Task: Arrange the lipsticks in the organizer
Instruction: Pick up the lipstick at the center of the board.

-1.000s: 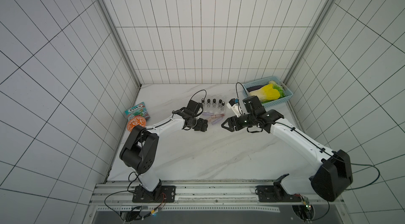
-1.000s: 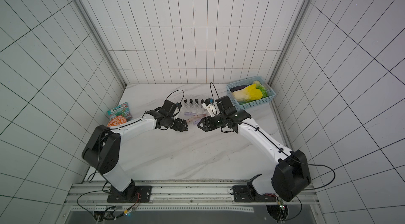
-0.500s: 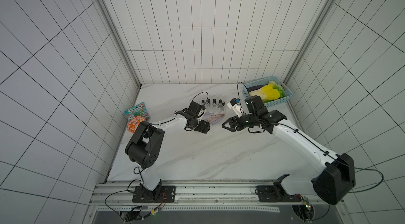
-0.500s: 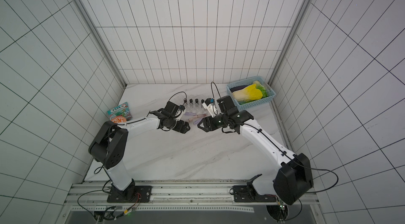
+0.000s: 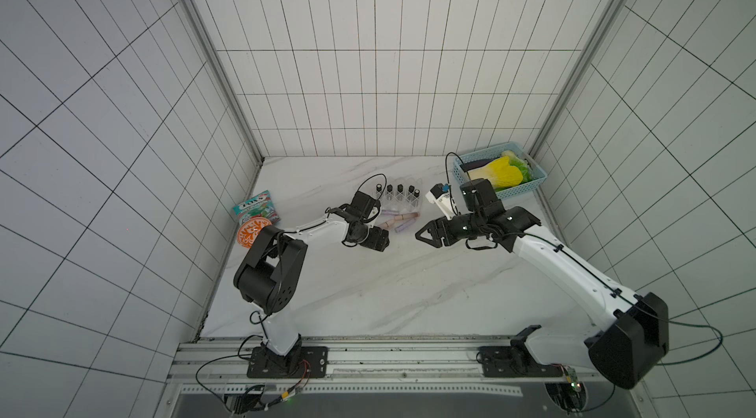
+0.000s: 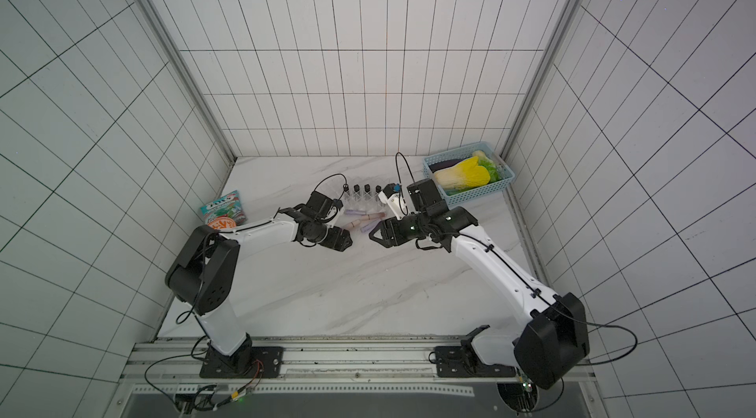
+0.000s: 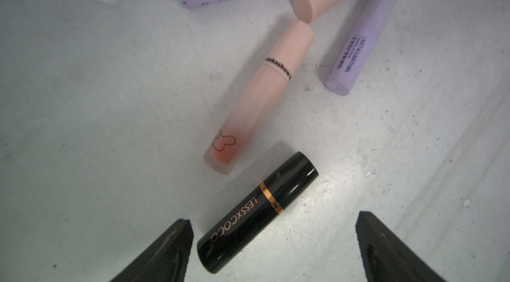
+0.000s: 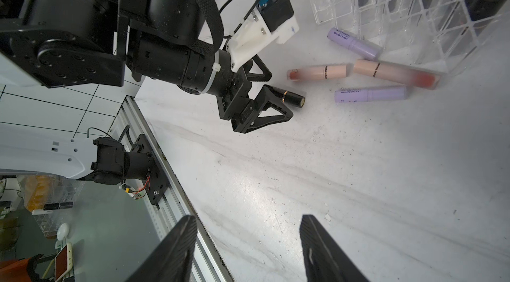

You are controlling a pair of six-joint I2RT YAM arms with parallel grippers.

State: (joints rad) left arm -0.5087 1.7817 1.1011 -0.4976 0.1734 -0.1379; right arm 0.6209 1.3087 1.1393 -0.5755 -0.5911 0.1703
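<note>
A black lipstick point(image 7: 256, 211) with a gold band lies on the white table between the fingers of my open left gripper point(image 7: 273, 239), and neither pad touches it. The right wrist view shows that same gripper point(image 8: 281, 94) straddling the tube point(image 8: 294, 99). Just beyond lie two pink lipsticks point(image 7: 256, 95) point(image 8: 394, 72) and two lilac ones point(image 7: 361, 35) point(image 8: 371, 94). The clear organizer point(image 5: 399, 202) point(image 8: 414, 4) stands behind them with several black lipsticks upright in its back row. My right gripper point(image 5: 423, 234) point(image 8: 248, 239) hovers open and empty to the right of the loose tubes.
A light blue basket point(image 5: 532, 187) holding a yellow-green cabbage toy sits at the back right. A candy packet point(image 5: 257, 207) and an orange patterned tin point(image 5: 251, 232) lie by the left wall. The metal rail point(image 8: 165, 162) runs along the table's front edge.
My left arm has shifted slightly and its gripper has settled around the black lipstick. The right gripper's jaws have narrowed a little; that arm has barely moved.
</note>
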